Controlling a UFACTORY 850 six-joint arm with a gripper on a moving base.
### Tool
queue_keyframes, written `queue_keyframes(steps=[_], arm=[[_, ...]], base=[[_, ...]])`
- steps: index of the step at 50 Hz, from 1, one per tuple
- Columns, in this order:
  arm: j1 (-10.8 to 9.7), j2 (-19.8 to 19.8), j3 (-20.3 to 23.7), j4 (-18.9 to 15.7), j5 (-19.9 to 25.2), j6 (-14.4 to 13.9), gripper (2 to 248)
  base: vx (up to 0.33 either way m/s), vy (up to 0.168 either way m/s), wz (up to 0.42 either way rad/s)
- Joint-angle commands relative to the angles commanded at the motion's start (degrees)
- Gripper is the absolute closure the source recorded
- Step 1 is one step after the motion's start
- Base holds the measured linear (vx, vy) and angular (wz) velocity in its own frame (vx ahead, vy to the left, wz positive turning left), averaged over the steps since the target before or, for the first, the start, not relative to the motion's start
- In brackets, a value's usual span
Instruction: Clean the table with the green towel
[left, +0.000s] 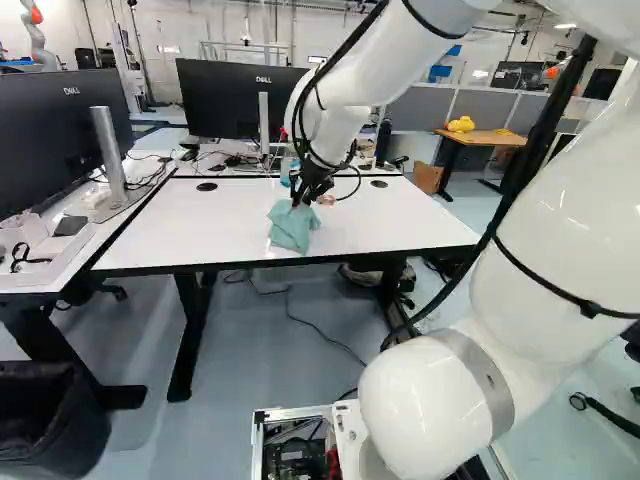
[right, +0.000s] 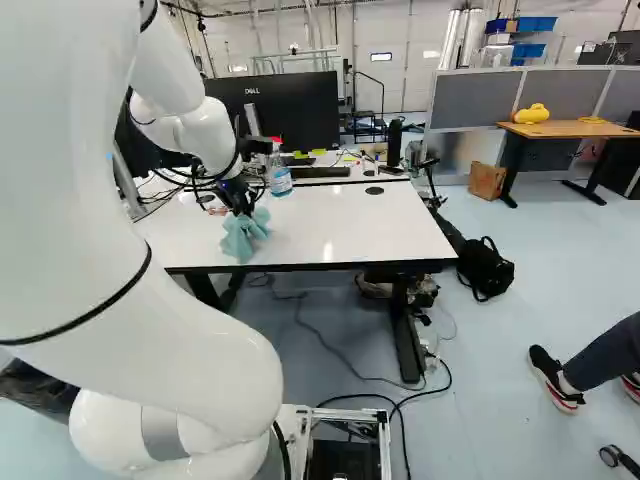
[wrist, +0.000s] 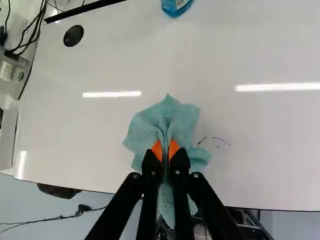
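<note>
A black two-fingered gripper (left: 298, 201) is clamped on a crumpled pale-green cloth towel (wrist: 175, 117) — bunched on the white rectangular table (left: 170, 235), near its edge. Thin dark marks (wrist: 221, 140) (short, curved) lie just beside the cloth

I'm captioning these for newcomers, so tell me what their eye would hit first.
Probably the big white arm, filling the right of the left base view and the left of the right base view. Next, the green towel, pinched in the black gripper at the white table, with small dark marks beside it in the wrist view.
</note>
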Motion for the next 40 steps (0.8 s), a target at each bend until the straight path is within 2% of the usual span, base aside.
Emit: queue_keyframes(steps=[40], arm=[[-8.5,1.8,1.8,0.0,0.0,0.0,215]], base=[[0.000,0.000,0.000]])
